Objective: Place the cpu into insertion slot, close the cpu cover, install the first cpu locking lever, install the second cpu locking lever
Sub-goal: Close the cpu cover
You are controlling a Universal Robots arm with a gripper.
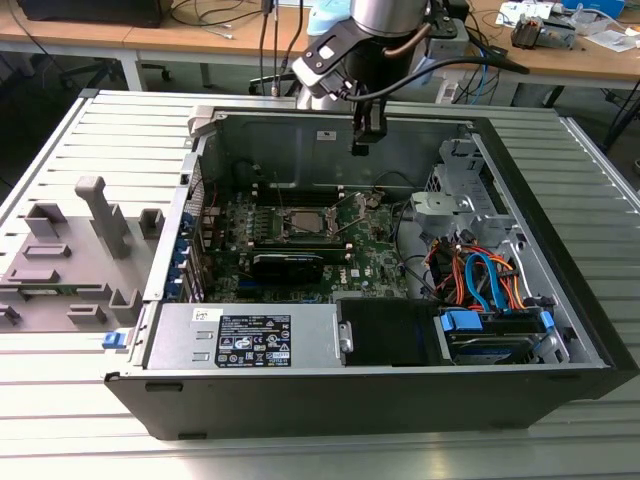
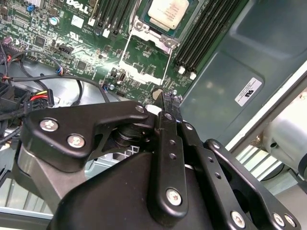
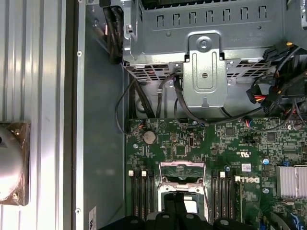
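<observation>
Hanging vertical above the cpu [image 2: 168, 12], gripper [image 2: 167, 99] points down, jaws clenched, empty; cpu cover [image 2: 127, 47] open beside cpu.

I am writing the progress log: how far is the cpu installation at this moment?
Done, it seems: the small square silvery-topped cpu lies in the dark, metal-rimmed insertion slot. In hand: nothing visible; the black tool, shut, hovers above the green circuit board. Left: the thin silvery window-frame cpu cover stands open, so closing and locking it remain.
</observation>
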